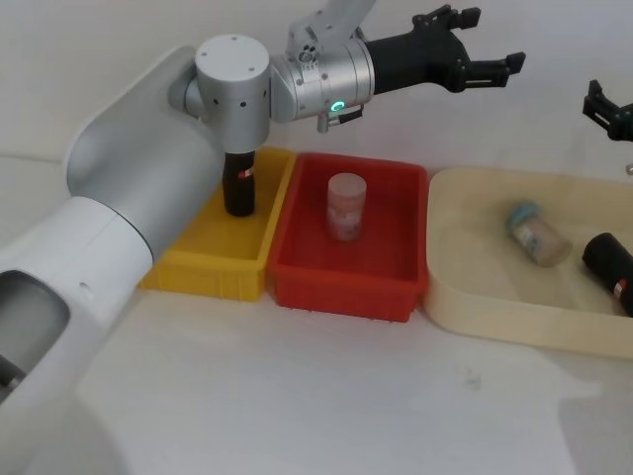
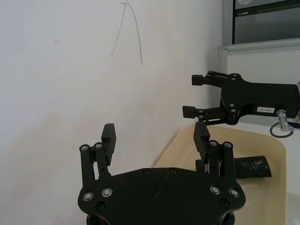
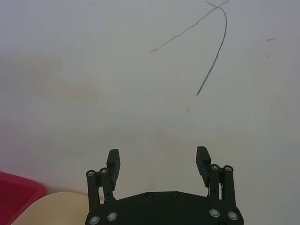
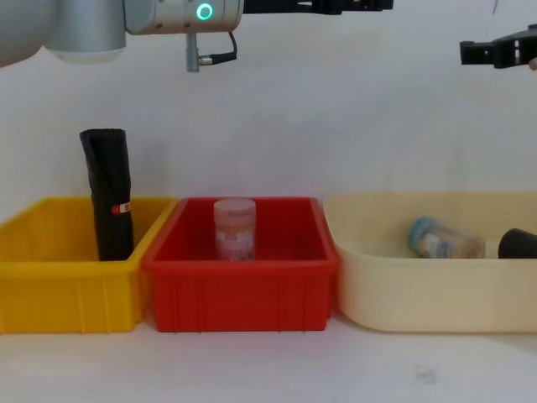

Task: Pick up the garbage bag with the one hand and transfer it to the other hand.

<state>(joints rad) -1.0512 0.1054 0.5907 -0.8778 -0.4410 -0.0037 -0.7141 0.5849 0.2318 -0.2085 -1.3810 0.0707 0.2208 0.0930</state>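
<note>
Overhead, both claws spread and empty, left claw (image 1: 492,45), right claw (image 1: 599,107); wrist-side, garbage bag (image 2: 253,167) in tray.

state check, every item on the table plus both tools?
Left tool: open, empty, raised.
Right tool: open, empty, raised.
Black roll with red mark: upright in yellow bin.
Jar: upright in red bin.
Bottle: on its side in beige tray.
Black roll: lying in beige tray.

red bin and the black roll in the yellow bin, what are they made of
The red bin looks like moulded plastic with a slight sheen, judging by its ribbed walls and rolled rim. The black roll in the yellow bin seems to be matte plastic film, wound tight with faint wrinkles; a small red-and-white mark sits on it.
</note>
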